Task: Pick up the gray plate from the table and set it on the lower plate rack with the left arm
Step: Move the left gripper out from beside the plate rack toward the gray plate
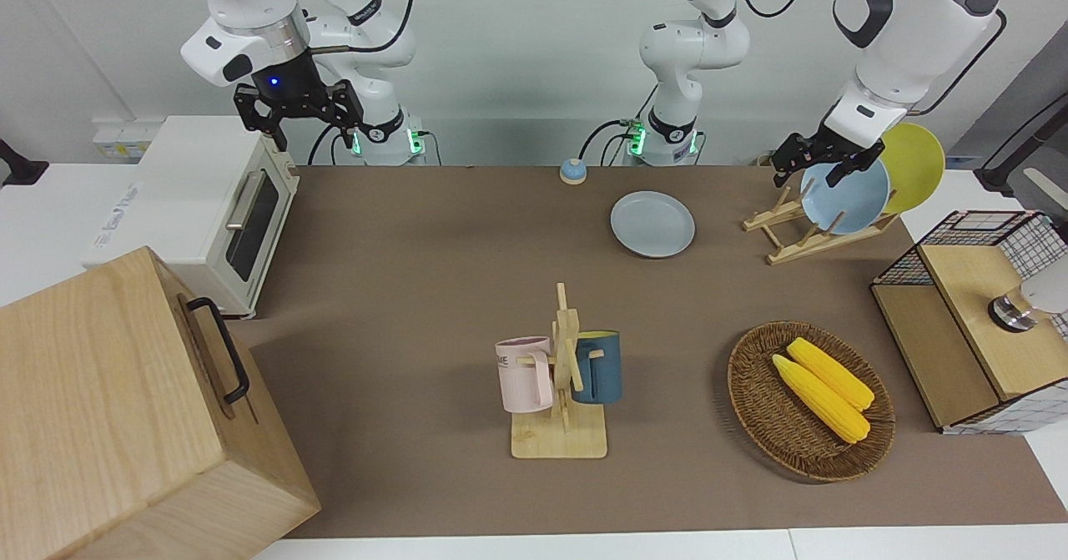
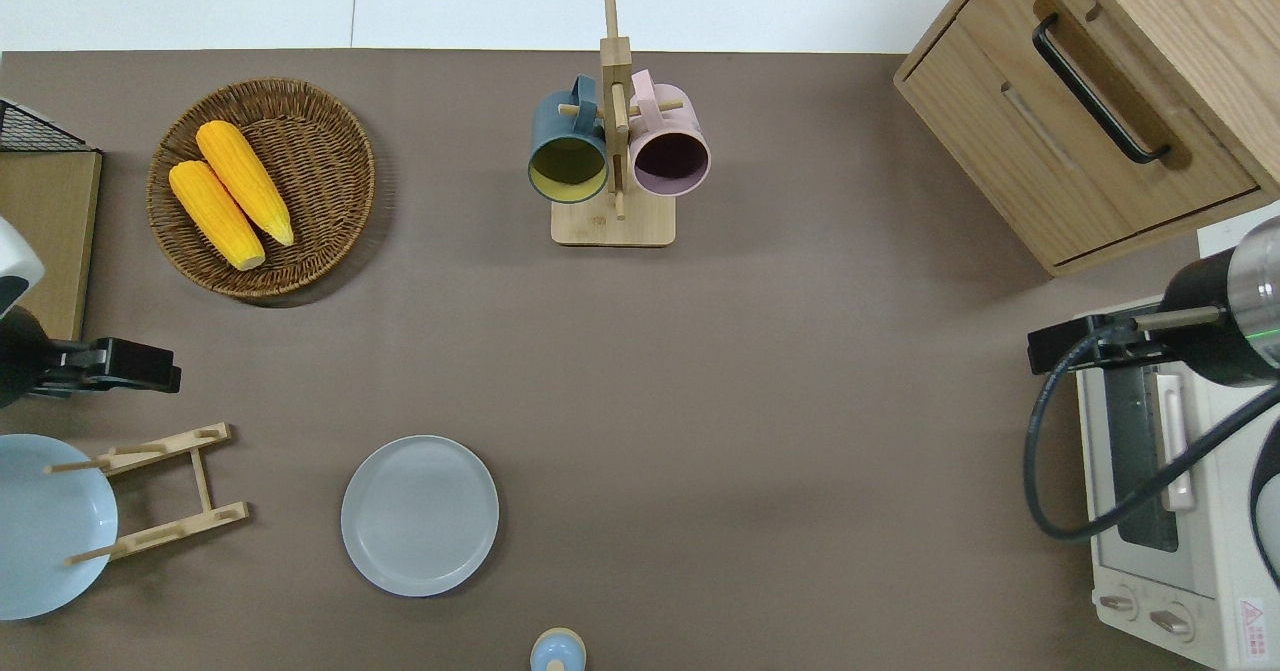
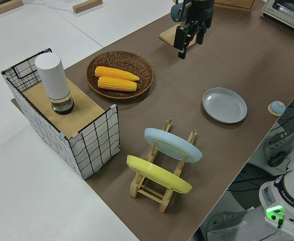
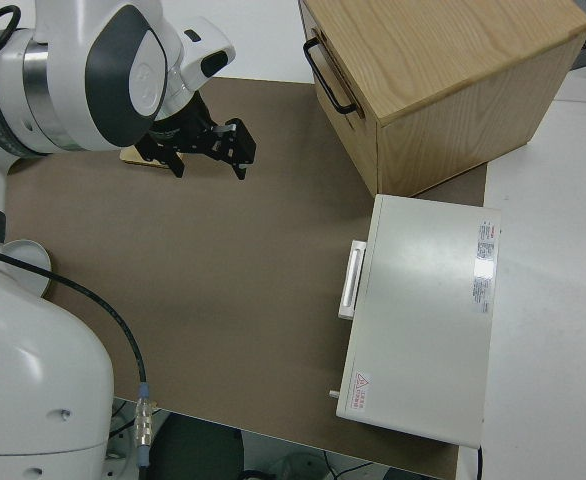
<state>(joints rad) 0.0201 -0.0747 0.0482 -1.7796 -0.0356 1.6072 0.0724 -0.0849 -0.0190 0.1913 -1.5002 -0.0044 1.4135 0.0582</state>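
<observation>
Gray plate (image 2: 420,515) flat on table (image 2: 760,371), beside the lower plate rack (image 2: 165,492)

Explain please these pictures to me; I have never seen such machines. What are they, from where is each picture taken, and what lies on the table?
These are two white robot arms at a brown table, and each one ends in a two-finger gripper. One camera faces the robots, one looks straight down, and two look from the sides.

The left gripper hangs open and empty over the table, next to a wooden rack. The rack holds a blue plate and a yellow plate. The gray plate lies flat on the table beside the rack, and nothing touches it. The right gripper is parked, open and empty.

Also on the table are a basket with two corn cobs, a stand with two mugs, a toaster oven, a wooden cabinet and a wire shelf.
</observation>
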